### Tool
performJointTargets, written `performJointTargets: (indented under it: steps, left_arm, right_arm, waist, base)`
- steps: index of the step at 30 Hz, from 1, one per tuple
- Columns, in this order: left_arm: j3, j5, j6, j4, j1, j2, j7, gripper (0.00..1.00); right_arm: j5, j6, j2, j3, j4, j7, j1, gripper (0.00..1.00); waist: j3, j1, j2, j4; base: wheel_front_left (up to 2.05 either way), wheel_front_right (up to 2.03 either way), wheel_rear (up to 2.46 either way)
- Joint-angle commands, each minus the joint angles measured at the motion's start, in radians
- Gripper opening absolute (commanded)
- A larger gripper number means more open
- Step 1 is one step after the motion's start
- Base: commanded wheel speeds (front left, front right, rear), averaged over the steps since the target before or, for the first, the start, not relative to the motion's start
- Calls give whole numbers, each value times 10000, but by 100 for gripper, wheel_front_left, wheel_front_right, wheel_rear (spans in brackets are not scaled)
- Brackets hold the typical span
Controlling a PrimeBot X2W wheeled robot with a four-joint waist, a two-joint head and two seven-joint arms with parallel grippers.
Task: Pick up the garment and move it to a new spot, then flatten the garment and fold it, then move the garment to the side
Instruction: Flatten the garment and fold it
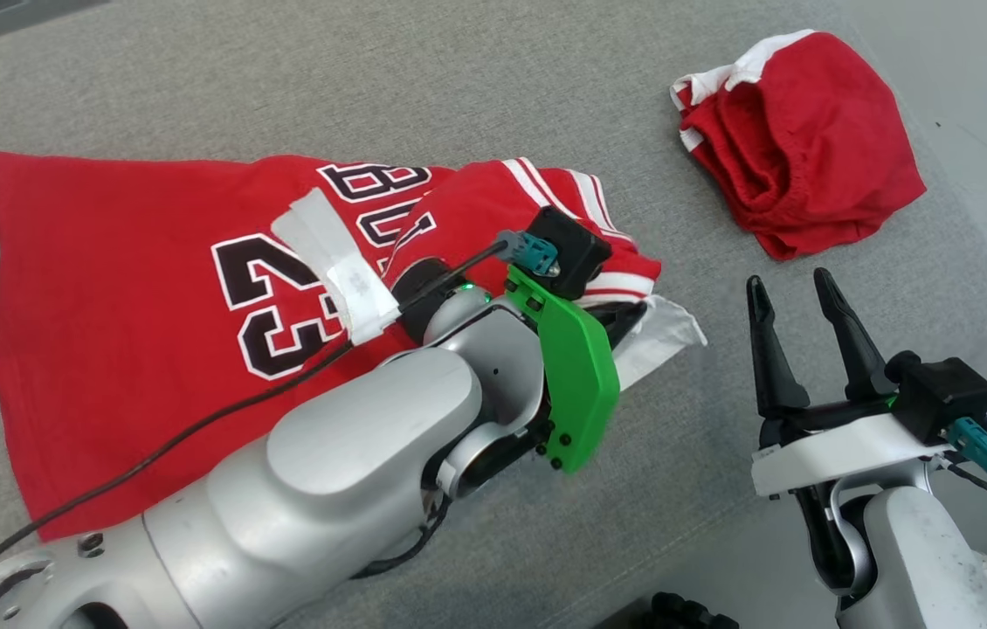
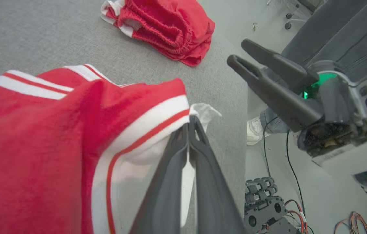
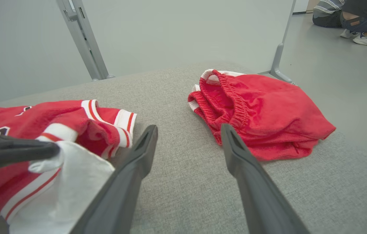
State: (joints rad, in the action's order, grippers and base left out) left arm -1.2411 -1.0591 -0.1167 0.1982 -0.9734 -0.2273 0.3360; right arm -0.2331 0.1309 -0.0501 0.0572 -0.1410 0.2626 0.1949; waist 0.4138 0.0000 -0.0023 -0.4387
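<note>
left arm: pale grey forearm with a green plastic plate [image 1: 576, 376] at the wrist, lying across the red basketball jersey [image 1: 109, 288] toward the end on the robot's right; a black cable [image 1: 153, 454] runs along the arm over the jersey, bound at one place with white tape [image 1: 336, 262]. left gripper [image 2: 189, 125]: two long dark fingers pressed together, pinching the jersey's edge at that same end, where white-and-red striped trim and a flap of white cloth [image 2: 204, 110] bunch up; in the left wrist view white cloth shows in the slit between the fingers. right gripper [image 1: 795, 288]: fingers spread apart, just beyond the jersey's pinched end and clear of the cloth, tips pointing away from the robot; whether it touches the surface cannot be told. red basketball jersey, soft knit, with a black-and-white number 23: lies on a grey woven fabric surface [image 1: 458, 87], its greater part spread out with the number upward, the pinched end doubled back over the lettering and raised in a fold. crumpled red shorts [image 1: 808, 148], with white edging and a gathered elastic waistband: on the same surface, farther off than the jersey, past its pinched end and well apart from it. grey metal frame post [image 3: 82, 35]: upright against a pale wall, behind the jersey in the right wrist view. person [image 3: 359, 19]: low on the floor, in jeans and sports shoes, far beyond the jersey on the shorts' side.
</note>
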Motion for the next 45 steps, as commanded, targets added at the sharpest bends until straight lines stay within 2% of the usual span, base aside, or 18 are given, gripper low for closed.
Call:
performJointTargets:
  steps: [1, 2, 3, 4, 8, 11, 15, 17, 19, 23, 27, 32, 37, 40, 45]
  left_arm:
    - [38, 100, 86, 177, -70, 59, -217, 0]
    - [183, 131, 113, 555, -46, 256, -580, 22]
    - [262, 239, 122, 916, -31, 427, -903, 71]
    - [249, 378, 170, 1289, -64, 550, -1154, 100]
    - [226, 494, 260, 2309, 138, 845, -1649, 100]
    - [222, 357, 346, 2418, 309, 918, -1715, 100]
    - [531, 680, -22, 1749, 443, 597, -2643, 100]
    - [720, 955, -357, 1256, 577, 294, -3215, 100]
    - [1033, 1166, -910, 387, 956, -342, -3907, 100]
    - [1406, 1357, -1634, -640, 1794, -1431, -4663, 100]
    - [1905, 1266, -2226, -1347, 2868, -2495, -5419, 100]
    - [2625, 1074, -2738, -1752, 4266, -3333, -5888, 100]
    - [3446, 1109, -2869, -1830, 5374, -3615, -6022, 100]
    - [4558, 1546, -2764, -2043, 6372, -3435, -6010, 100]
    - [6332, 2409, -2315, -2179, 8108, -2939, -6012, 100]
  right_arm:
    - [-21, -4, -11, 28, -6, 27, 50, 100]
    - [-18, -4, -11, 42, -15, 29, 22, 100]
    - [-15, -4, -11, 56, -26, 27, -1, 100]
    - [-13, -4, -11, 76, -34, 29, -16, 100]
    - [31, -4, -12, 12, -6, 29, -110, 100]
    - [167, -4, -9, -169, 75, 29, -223, 100]
    - [498, -4, -15, -563, 291, 29, -283, 100]
    - [719, -4, -18, -822, 455, 27, -315, 100]
    - [1107, -4, -14, -1174, 713, 29, -434, 100]
    - [1677, -4, -17, -1541, 1034, 27, -548, 100]
    - [2106, -4, -17, -1810, 1265, 27, -740, 100]
    - [2438, -4, -20, -1980, 1259, 29, -846, 100]
    - [2686, -4, -20, -1869, 1098, 29, -983, 100]
    - [2784, -4, -21, -1862, 921, 29, -1184, 100]
    - [2839, -4, -23, -1825, 643, 29, -1468, 100]
  waist:
    - [38, 0, 23, -188]
    - [33, 0, 23, -236]
    - [24, 0, 23, -284]
    - [12, 0, 23, -330]
    - [-65, 0, 23, -379]
    - [-155, 0, 23, -226]
    - [-339, 0, 23, 176]
    - [-458, 0, 23, 467]
    - [-675, 0, 23, 961]
    - [-950, 0, 23, 1673]
    - [-1172, 0, 23, 2329]
    - [-1333, 0, 23, 3017]
    - [-1533, 0, 23, 3441]
    - [-1778, 0, 23, 3745]
    - [-2167, 0, 23, 4013]
  base:
    - [0, 0, 0]
    - [0, 0, 0]
    - [0, 0, 0]
    - [0, 0, 0]
    - [0, 0, 0]
    - [0, 0, 0]
    - [0, 0, 0]
    - [0, 0, 0]
    - [0, 0, 0]
    - [0, 0, 0]
    - [0, 0, 0]
    - [0, 0, 0]
    - [0, 0, 0]
    - [0, 0, 0]
    - [0, 0, 0]
